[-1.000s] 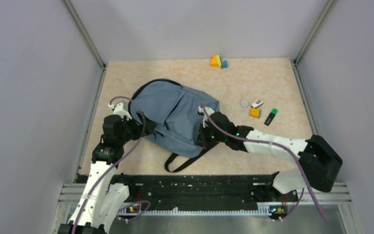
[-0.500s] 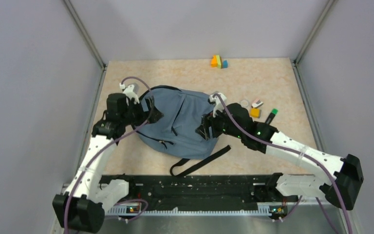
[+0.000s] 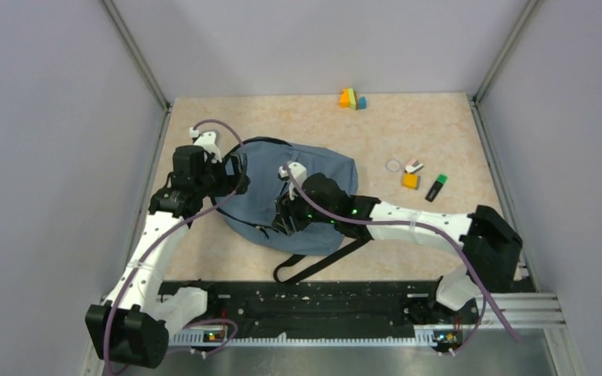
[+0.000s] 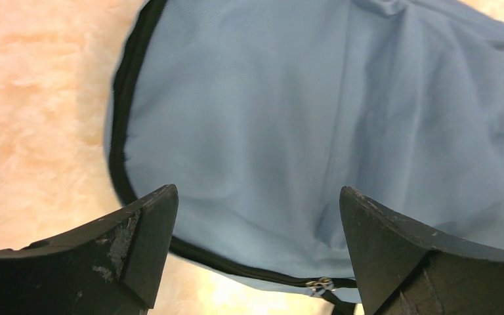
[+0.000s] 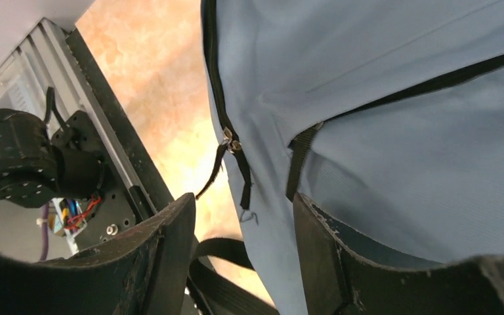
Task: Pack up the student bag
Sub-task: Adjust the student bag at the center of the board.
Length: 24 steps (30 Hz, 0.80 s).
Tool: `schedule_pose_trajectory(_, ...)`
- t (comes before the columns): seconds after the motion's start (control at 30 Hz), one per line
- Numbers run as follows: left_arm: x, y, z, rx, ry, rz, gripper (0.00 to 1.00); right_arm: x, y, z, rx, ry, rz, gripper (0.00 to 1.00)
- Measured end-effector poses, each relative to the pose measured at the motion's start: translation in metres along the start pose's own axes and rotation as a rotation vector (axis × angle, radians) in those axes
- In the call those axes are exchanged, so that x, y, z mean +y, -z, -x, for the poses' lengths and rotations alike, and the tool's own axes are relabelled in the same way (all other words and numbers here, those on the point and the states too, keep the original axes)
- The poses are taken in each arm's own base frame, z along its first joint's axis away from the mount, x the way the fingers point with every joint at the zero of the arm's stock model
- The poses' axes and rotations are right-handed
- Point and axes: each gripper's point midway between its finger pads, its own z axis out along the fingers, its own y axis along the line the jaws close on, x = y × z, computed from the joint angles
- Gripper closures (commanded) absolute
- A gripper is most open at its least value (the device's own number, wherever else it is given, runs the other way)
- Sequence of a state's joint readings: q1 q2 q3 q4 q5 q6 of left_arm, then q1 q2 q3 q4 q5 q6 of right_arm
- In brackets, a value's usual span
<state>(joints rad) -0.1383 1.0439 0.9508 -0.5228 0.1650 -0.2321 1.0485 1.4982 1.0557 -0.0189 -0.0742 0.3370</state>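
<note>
My right claw (image 5: 241, 205) is half open above the zipper pulls (image 5: 231, 141) of the student bag (image 3: 262, 168), which lies slumped on the worktop (image 3: 423, 129) (left claw (image 4: 257, 195) gapes wide, holding nothing). Risk: I pinch loose fabric, not the 2 pulls, and drag the bag.

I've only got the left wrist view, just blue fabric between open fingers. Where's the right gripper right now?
Observer: Top view: the right gripper is over the near left part of the student bag.
Operator: Open or closed?
Observer: Right wrist view shows its jaws apart, two zipper pulls just beyond them.
Operator: Anything unpacked?
Observer: A green-capped marker and yellow block lie on the table right of the bag.
</note>
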Motion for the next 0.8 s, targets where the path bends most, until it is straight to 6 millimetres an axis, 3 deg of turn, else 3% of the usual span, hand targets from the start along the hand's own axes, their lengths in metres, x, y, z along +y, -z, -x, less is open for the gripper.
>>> schedule_pose_trajectory(0.2,0.016,0.002,-0.007,-0.004,-0.027,0.078,0.04,0.005,-0.031,-0.025,0.068,0.036,-0.059,0.47)
schedule_pose_trajectory(0.4,0.017,0.002,-0.007,-0.004,-0.029,0.081,0.04,-0.010,-0.030,-0.014,0.041,0.064,-0.169,0.47)
schedule_pose_trajectory(0.8,0.017,0.002,-0.007,-0.003,-0.029,0.078,0.04,-0.017,-0.027,-0.007,0.038,0.110,-0.219,0.50)
